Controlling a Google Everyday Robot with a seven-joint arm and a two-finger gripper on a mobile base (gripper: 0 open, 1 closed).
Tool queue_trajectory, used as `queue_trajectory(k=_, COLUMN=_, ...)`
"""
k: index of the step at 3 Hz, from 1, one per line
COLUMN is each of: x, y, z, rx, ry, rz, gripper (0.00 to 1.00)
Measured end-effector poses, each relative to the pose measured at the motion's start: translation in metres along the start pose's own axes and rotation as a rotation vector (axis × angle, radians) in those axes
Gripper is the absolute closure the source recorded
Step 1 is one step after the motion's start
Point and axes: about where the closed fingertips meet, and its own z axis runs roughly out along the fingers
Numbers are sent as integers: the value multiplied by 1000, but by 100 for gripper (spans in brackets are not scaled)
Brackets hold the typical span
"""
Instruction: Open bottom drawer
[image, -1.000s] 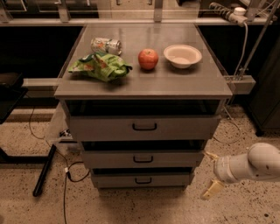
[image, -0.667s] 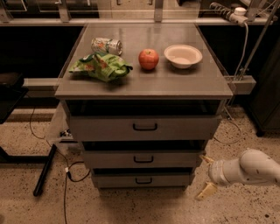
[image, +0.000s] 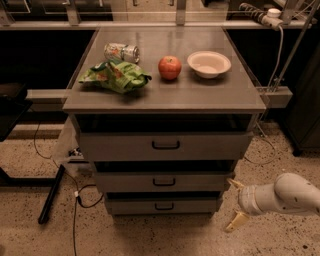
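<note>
Hovering low by the cabinet's (image: 200, 95) right side, our gripper (image: 234, 204) has its two yellowish fingers (image: 233, 222) spread wide apart, so it's open and holding nothing. The tips point left toward the cabinet, one up around the middle drawer's (image: 125, 181) level and one down near the floor (image: 150, 235). We see the upper tip just beside the right end of the drawer fronts, but we can't tell if it touches. The bottom drawer (image: 130, 205) is right there to the gripper's left, lowest of the three, with its little black handle (image: 164, 205) at centre, well apart from the fingers. Its front sits tucked in under the middle one. Above both is the top drawer (image: 120, 146). Up on the cabinet we've got a green bag (image: 115, 76) and a tipped-over can (image: 121, 51) on the left, an apple (image: 170, 67) in the middle and a white bowl (image: 209, 63) just right of it.
</note>
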Motion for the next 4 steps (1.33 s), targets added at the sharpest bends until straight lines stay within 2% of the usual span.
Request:
queue_trajectory(k=1, x=10, y=5, z=19, rx=9, ry=-30, rz=-60, gripper=0)
queue_trajectory(k=2, x=34, y=15, z=55, rx=24, ry=-99, rz=-124, gripper=0)
queue_trajectory(k=3, x=58, y=23, z=84, rx=55, ry=-141, rz=-174, gripper=0)
queue_trajectory(k=4, x=85, y=23, z=121, rx=94, ry=-123, rz=-168, gripper=0)
